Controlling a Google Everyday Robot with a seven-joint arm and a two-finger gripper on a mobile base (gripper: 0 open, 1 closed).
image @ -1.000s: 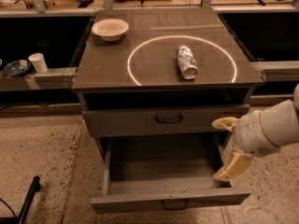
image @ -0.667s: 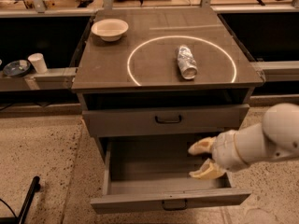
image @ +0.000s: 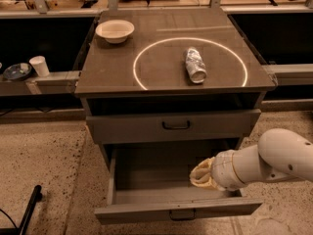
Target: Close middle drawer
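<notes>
The middle drawer [image: 146, 210] is pulled far out of the grey cabinet [image: 122, 77]. Its low flat front panel faces me, with a small dark handle [image: 182, 214] at its centre. The inside of the drawer shows nothing in it. My gripper [image: 199, 175] has cream-coloured tips on a white arm [image: 274, 160] that comes in from the right. It hangs over the right half of the open drawer, just behind the front panel. The taller drawer front [image: 127, 129] above it sits nearly flush with the cabinet.
On the cabinet top a white bowl [image: 115, 31] stands at the back left and a crushed silver can [image: 195, 65] lies inside a painted white circle. A white cup [image: 39, 65] and a dish [image: 16, 71] sit on a low ledge at the left. A black pole [image: 28, 210] lies on the floor at lower left.
My gripper has moved left from the drawer's right side to over its inside, close behind the front panel. The drawer has not moved.
</notes>
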